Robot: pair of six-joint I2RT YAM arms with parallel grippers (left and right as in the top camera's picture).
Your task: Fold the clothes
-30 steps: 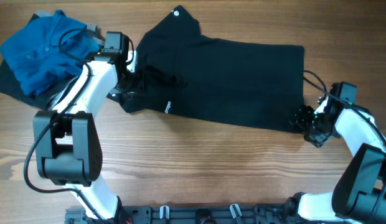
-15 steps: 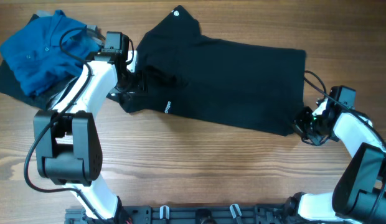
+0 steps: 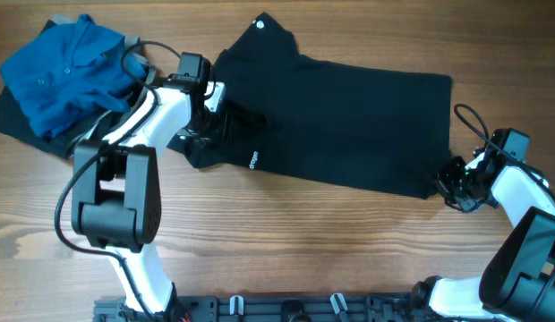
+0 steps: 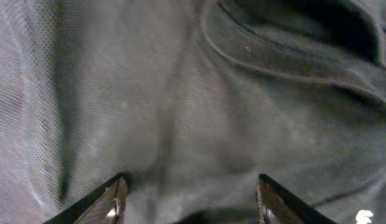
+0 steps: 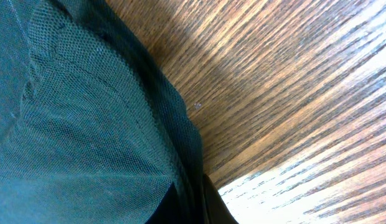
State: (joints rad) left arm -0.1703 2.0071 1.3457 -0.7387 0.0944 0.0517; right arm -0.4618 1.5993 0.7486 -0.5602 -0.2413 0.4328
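The clothes, a black garment (image 3: 349,116), lie spread across the middle of the table, with a white logo (image 3: 253,161) near the left end and a white neck tag (image 3: 261,23) at the top. My left gripper (image 3: 215,125) presses into the garment's bunched left part. In the left wrist view its fingers (image 4: 118,190) stand wide apart, and the left gripper (image 4: 192,186) has black mesh fabric (image 4: 193,93) lying between them. My right gripper (image 3: 449,179) sits at the garment's lower right corner. In the right wrist view it (image 5: 202,199) is shut on the hem (image 5: 180,143).
A bright blue collared shirt (image 3: 63,67) lies crumpled at the far left on a dark cloth (image 3: 18,121). Bare wooden table (image 3: 304,241) runs along the front, ending at the arms' mounting rail (image 3: 286,309). Wood (image 5: 274,93) shows beside the pinched hem.
The right gripper has shut on the garment's lower right corner. Both arms and the whole garment have shifted a little to the right.
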